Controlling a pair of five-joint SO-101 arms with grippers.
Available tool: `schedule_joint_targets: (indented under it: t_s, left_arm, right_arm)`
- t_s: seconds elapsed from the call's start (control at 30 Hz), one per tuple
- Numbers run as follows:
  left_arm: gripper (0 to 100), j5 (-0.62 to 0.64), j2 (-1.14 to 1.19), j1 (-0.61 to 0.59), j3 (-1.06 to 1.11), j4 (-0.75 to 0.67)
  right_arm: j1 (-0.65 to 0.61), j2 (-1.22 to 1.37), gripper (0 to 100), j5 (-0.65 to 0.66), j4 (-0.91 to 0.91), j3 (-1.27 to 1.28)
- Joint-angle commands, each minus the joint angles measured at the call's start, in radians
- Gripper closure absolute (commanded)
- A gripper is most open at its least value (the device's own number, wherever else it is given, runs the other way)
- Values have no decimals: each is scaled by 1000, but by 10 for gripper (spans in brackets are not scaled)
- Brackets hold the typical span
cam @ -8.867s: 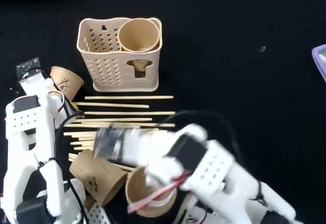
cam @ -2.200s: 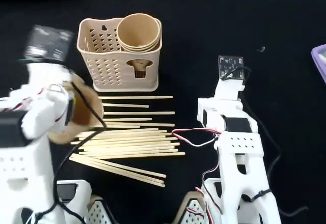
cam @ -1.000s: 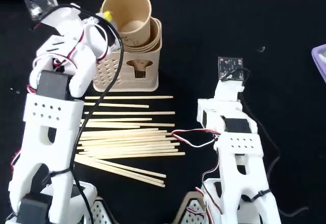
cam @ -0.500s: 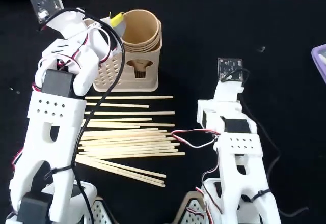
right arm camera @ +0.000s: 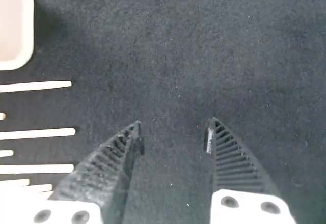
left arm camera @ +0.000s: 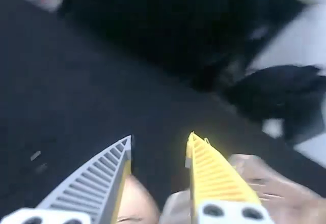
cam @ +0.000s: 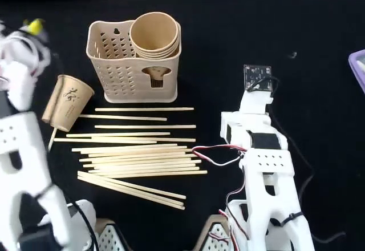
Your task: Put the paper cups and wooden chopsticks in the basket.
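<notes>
At eight o'clock from the basket I see a paper cup on its side, chopsticks at six. Left pincer and right pincer both gape, empty.

light: bright, even | shadow: soft beside basket | blur: left arm

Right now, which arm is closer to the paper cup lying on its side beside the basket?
Left. The left gripper is close by the paper cup; the right gripper is far off, beyond the other ends of the chopsticks.
</notes>
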Motion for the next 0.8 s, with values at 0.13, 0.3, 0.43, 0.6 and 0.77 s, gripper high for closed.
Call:
schedule_joint_targets:
  t_s: [0.13,0.3,0.43,0.6,0.77]
  left_arm:
    - [775,-44,413,-51,-127,32]
    - [726,5,624,-33,-415,249]
    - [726,5,781,7,-642,399]
    - [726,3,957,61,-866,582]
    - [726,9,1117,54,-1024,695]
  right_arm:
    - [11,-31,800,-11,-23,-4]
    - [11,-31,800,-9,-23,-4]
    - [11,-31,800,-9,-37,-2]
    - [15,-31,800,-9,-35,-2]
    - [15,-31,800,-9,-35,-2]
